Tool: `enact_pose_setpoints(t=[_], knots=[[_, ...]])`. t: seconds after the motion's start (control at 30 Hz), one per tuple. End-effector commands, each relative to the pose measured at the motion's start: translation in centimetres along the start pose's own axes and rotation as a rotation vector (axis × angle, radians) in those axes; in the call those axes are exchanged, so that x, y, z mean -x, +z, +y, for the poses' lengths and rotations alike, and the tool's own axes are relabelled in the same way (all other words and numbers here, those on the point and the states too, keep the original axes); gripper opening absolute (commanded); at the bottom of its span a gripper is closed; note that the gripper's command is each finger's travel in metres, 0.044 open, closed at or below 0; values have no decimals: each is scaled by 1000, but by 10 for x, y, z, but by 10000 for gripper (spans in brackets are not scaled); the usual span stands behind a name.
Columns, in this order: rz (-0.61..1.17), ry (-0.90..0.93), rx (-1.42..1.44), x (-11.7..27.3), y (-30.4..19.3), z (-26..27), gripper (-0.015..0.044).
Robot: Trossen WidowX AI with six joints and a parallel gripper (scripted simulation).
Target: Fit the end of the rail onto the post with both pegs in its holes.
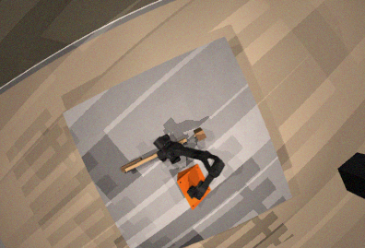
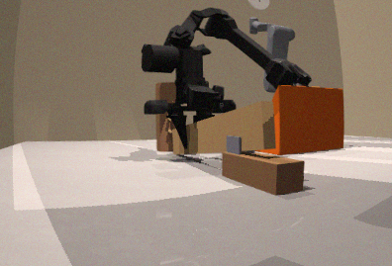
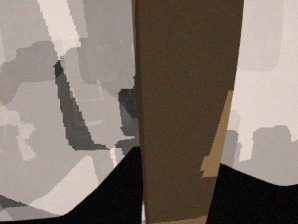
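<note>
The long wooden rail slants away from the low footboard block, which carries a small grey bracket. The rail's near end looks down at table level. My gripper points down and is shut on the rail close to that end, one finger on each side. The short post stands beyond the rail's end, with a gap between them. Its pegs show beside my finger, outside the rail. The holes and the seating in the bracket are hidden.
An orange block stands under my arm's base, beside the rail. A black box is at the far right of the top view. A grey arm-like shape shows behind my arm in the exterior view.
</note>
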State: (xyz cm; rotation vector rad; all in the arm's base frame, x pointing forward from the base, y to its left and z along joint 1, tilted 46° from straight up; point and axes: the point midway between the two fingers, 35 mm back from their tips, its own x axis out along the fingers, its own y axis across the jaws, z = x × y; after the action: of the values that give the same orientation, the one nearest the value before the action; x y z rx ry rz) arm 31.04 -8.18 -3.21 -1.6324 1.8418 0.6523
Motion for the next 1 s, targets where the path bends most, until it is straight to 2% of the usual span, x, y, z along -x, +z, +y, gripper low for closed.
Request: enact_pose_setpoints(t=[0.0, 0.97], knots=[[4, 0, 1, 0, 0, 0, 0], [3, 0, 1, 12, 0, -2, 0]])
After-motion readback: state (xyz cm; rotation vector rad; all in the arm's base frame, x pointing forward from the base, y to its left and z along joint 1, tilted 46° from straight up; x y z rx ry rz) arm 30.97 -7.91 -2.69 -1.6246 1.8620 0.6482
